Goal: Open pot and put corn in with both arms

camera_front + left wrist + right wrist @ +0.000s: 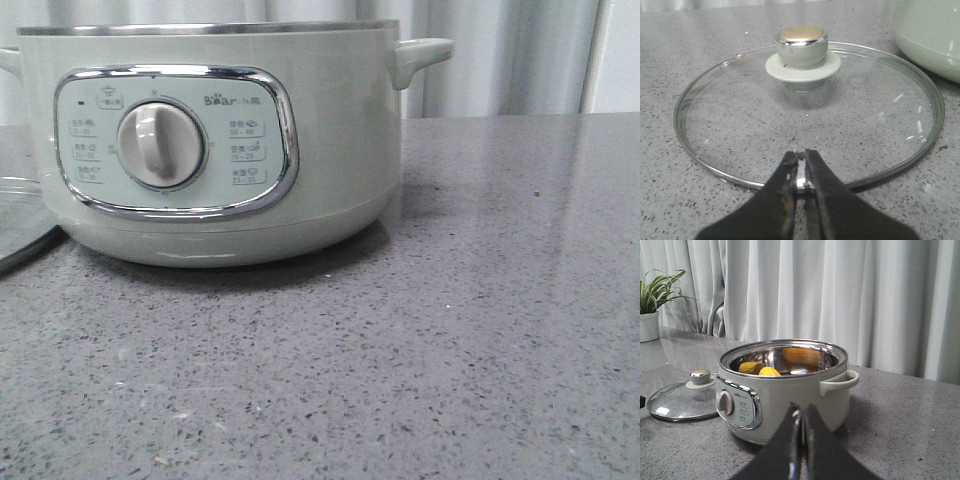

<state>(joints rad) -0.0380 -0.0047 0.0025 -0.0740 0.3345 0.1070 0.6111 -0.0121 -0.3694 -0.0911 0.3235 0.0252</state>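
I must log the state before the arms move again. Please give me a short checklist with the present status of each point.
1. Glass lid off the pot, flat on the table beside it: ok.
2. Corn inside the pot: ok.
3. Left gripper free of the lid: not ok, shut at its rim.
4. Right gripper holds nothing: ok, shut.
5. Pot upright: ok.
6. Number of cobs inside: cannot tell.

Soft, even daylight filters through the curtains (840,300), the pot (220,150) casts a faint shadow on the table (450,350), and the fingers (785,195) blur.
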